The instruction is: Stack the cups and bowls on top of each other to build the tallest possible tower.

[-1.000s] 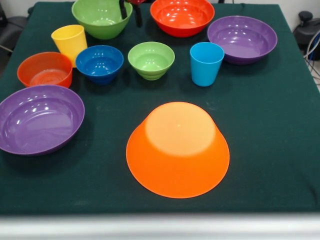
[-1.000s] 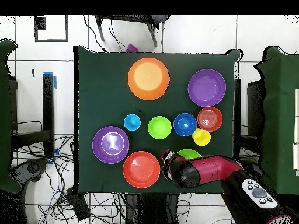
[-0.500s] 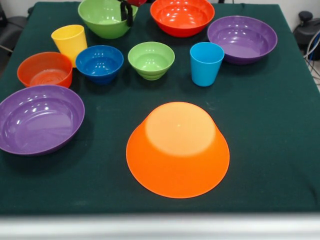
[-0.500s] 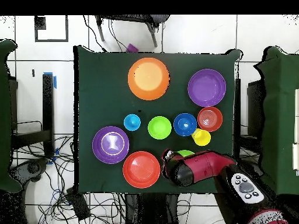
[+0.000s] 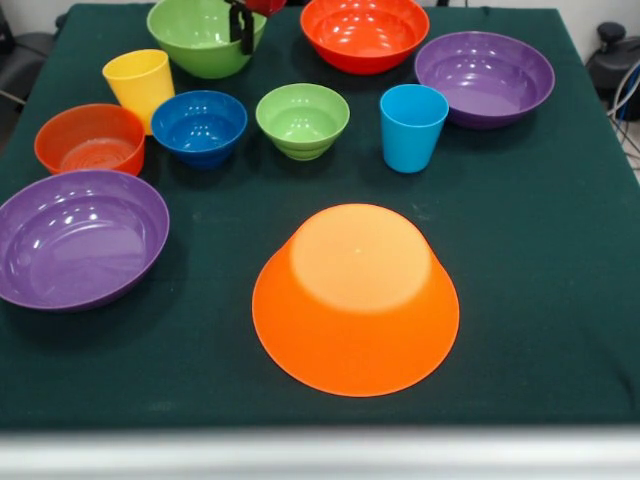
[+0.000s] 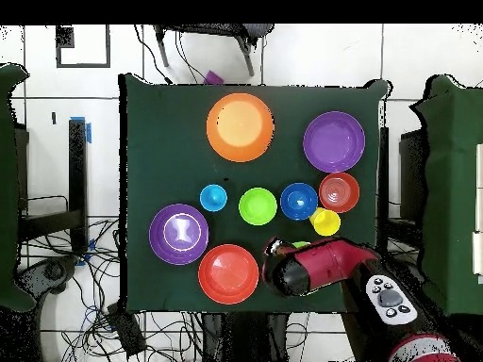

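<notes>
The big orange bowl (image 5: 355, 300) lies upturned at the table's front, with nothing on it; it also shows in the overhead view (image 6: 240, 126). My gripper (image 5: 240, 25) is shut on the right rim of the big green bowl (image 5: 195, 40) at the far edge. In the overhead view my arm (image 6: 325, 269) hides most of that bowl. The yellow cup (image 5: 138, 85) and the light blue cup (image 5: 412, 125) stand upright. The dark blue bowl (image 5: 199, 125) and the small green bowl (image 5: 302, 120) sit between them.
A big red-orange bowl (image 5: 364, 32) sits right of the green one, and a purple bowl (image 5: 484, 75) at the far right. A small red-orange bowl (image 5: 90, 138) and a second purple bowl (image 5: 78, 238) sit on the left. All stand on a dark green cloth (image 5: 540, 250).
The fingers stood apart over the green bowl's rim a second ago and have closed on it. The bowl shifted slightly right, then back left with the gripper.
</notes>
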Controlling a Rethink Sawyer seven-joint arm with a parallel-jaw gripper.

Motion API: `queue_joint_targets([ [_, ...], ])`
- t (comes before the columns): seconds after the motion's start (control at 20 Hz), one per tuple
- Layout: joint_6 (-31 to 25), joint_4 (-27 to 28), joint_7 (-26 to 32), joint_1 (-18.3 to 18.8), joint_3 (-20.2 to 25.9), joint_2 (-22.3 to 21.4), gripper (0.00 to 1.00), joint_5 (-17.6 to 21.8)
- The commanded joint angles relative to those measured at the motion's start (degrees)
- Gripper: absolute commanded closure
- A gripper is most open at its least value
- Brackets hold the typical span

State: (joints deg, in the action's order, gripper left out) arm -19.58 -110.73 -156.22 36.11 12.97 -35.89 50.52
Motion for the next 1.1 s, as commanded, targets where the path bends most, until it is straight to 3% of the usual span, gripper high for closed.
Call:
queue_joint_targets([
  [0.05, -10.54, 5.21, 11.79, 0.80, 3.68, -2.47, 1.00, -3.45],
  [0.6, -23.12, 1.99, 15.79, 2.59, 7.60, -10.13, 1.00, -11.54],
  [1.1, -32.55, 2.93, 19.07, 2.69, 10.25, -15.01, 1.00, -14.69],
])
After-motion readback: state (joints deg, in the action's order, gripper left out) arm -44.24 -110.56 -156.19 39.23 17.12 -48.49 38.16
